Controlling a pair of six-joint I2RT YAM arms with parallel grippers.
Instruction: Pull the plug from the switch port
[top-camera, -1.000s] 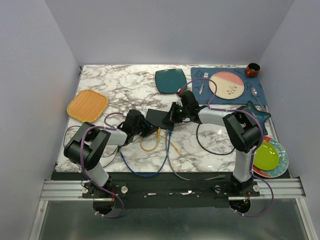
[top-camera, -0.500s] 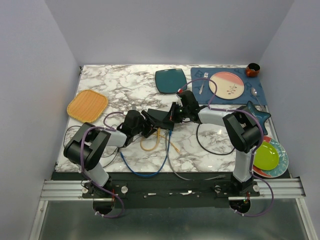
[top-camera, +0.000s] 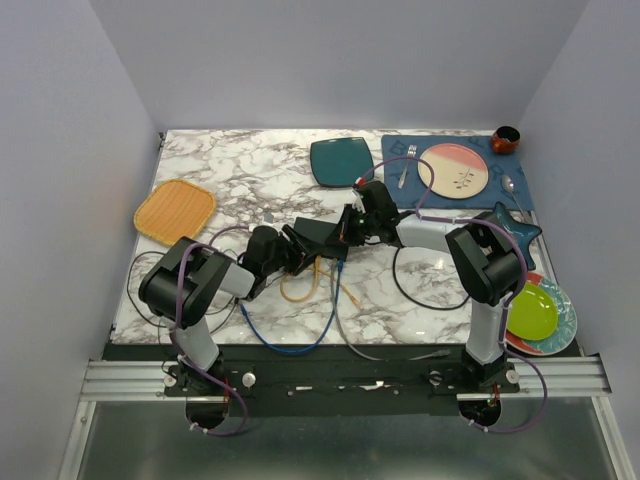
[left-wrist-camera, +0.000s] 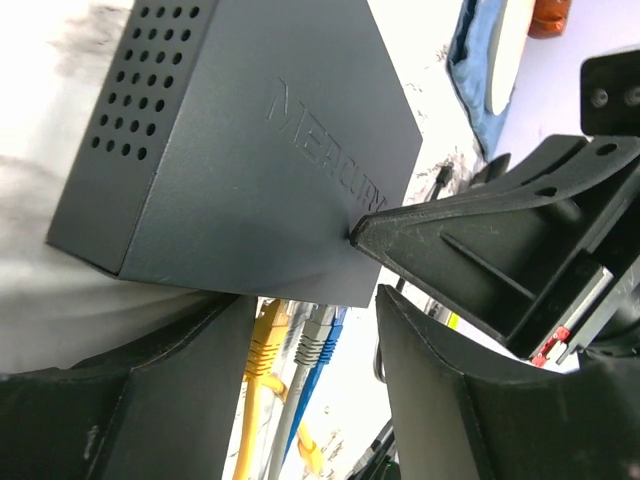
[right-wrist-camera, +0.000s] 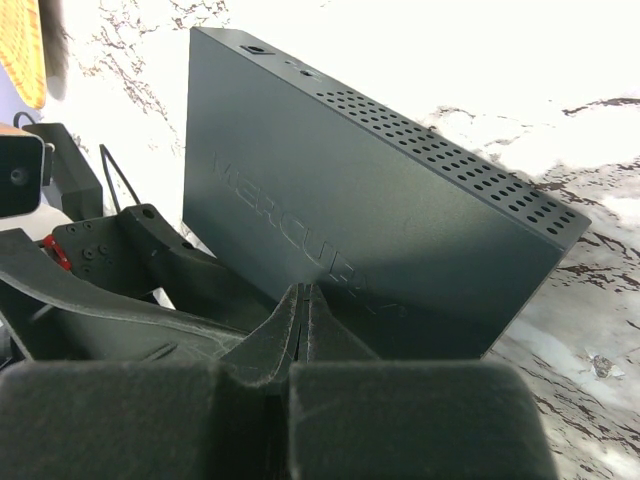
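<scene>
The switch (top-camera: 322, 234) is a flat matte-black box at the table's middle, tilted up on one edge. In the left wrist view it (left-wrist-camera: 250, 150) fills the top, with a yellow plug (left-wrist-camera: 265, 338), a grey plug (left-wrist-camera: 316, 340) and a blue plug (left-wrist-camera: 338, 322) in sockets along its lower edge. My left gripper (left-wrist-camera: 310, 300) is open, its fingers (left-wrist-camera: 170, 400) either side of the three plugs without touching them. It lies just left of the switch (top-camera: 293, 250). My right gripper (right-wrist-camera: 303, 292) is shut and empty, its tips pressed on the switch's top face (right-wrist-camera: 380, 230), as the top view also shows (top-camera: 346, 226).
Yellow (top-camera: 298, 291), blue (top-camera: 290, 345) and grey (top-camera: 345, 335) cables trail toward the near edge. A black cable (top-camera: 420, 295) loops at right. A teal plate (top-camera: 340, 160), a blue placemat (top-camera: 510, 165) with a pink plate (top-camera: 455, 170), an orange mat (top-camera: 175, 210) and a green plate (top-camera: 530, 312) ring the table.
The switch has gone from lying flat to tilted up on one edge. My left gripper has opened at its socket edge. The right gripper has stayed on the switch.
</scene>
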